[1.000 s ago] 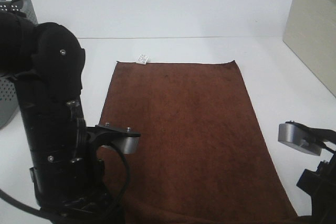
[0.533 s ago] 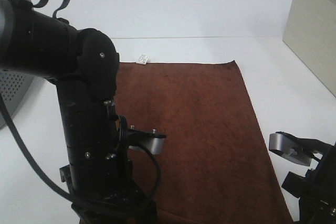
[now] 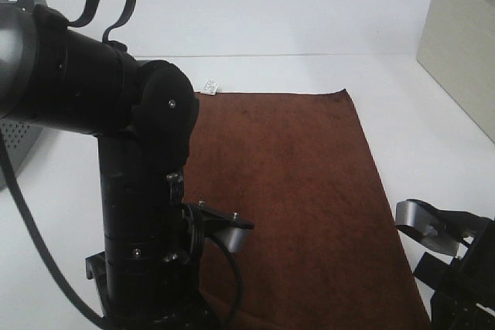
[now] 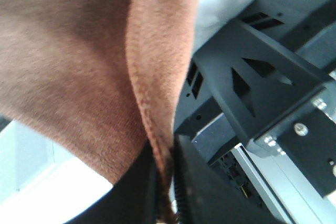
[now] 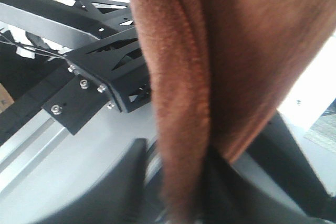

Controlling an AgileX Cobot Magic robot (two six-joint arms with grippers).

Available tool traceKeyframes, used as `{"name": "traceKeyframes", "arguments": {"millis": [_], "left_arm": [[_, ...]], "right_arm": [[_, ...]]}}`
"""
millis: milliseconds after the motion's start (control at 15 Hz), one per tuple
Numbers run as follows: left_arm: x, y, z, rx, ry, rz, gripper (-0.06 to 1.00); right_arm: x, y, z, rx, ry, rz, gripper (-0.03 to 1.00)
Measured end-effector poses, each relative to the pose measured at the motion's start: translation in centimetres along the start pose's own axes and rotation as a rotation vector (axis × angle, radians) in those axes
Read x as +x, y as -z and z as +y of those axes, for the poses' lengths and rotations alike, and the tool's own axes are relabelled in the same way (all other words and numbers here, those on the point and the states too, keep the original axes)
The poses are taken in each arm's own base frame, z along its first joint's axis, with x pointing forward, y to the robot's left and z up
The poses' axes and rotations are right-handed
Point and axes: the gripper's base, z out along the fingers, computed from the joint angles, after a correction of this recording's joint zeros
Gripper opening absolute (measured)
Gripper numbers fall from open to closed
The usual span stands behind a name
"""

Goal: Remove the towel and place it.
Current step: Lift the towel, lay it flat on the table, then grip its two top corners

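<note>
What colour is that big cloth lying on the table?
Dark reddish brown, plain with no pattern. The towel shows best in the exterior high view.

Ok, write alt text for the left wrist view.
A brown towel's stitched hem is pinched in the dark gripper, the cloth filling the upper left of the view. Behind it are a black frame and a white surface.

We've got one high cam looking down at the table (image 3: 433,129), both wrist cams jammed right against the same towel (image 3: 294,191).
</note>
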Motion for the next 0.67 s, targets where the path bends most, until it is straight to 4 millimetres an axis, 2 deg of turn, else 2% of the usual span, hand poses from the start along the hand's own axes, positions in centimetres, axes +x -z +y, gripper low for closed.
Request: {"name": "traceKeyframes", "arguments": {"millis": [67, 133, 200, 267, 333, 400, 533, 667], "left_arm": [[0.0, 0.0, 0.0, -0.004, 0.02, 0.001, 0.15], [0.0, 0.0, 0.0, -0.005, 0.043, 0.001, 0.3], [0.1, 0.1, 0.0, -0.008, 0.076, -0.001, 0.49], [0.2, 0.3, -0.2, -0.012, 0.083, -0.009, 0.65], [0.7, 0.7, -0.9, -0.015, 0.068, -0.027, 0.76], [1.1, 1.1, -1.5, -0.017, 0.052, -0.041, 0.82], [1.4, 1.4, -1.9, -0.018, 0.041, -0.052, 0.83], [2.4, 1.4, -3.7, -0.035, 0.0, -0.062, 0.84]], "right_arm": [[0.2, -0.1, 0.1, -0.009, -0.002, -0.013, 0.47], [0.4, 0.0, 0.3, -0.012, 0.006, -0.036, 0.62], [0.8, 0.3, 0.7, -0.006, 0.027, -0.062, 0.73], [1.1, 0.6, 1.0, 0.001, 0.048, -0.089, 0.79], [1.5, 0.9, 1.3, 0.011, 0.069, -0.114, 0.82], [2.1, 1.2, 1.5, 0.044, 0.103, -0.145, 0.83], [2.6, 1.4, 1.6, 0.074, 0.113, -0.159, 0.84], [4.0, 2.1, 2.1, 0.121, 0.155, -0.219, 0.84]]}}
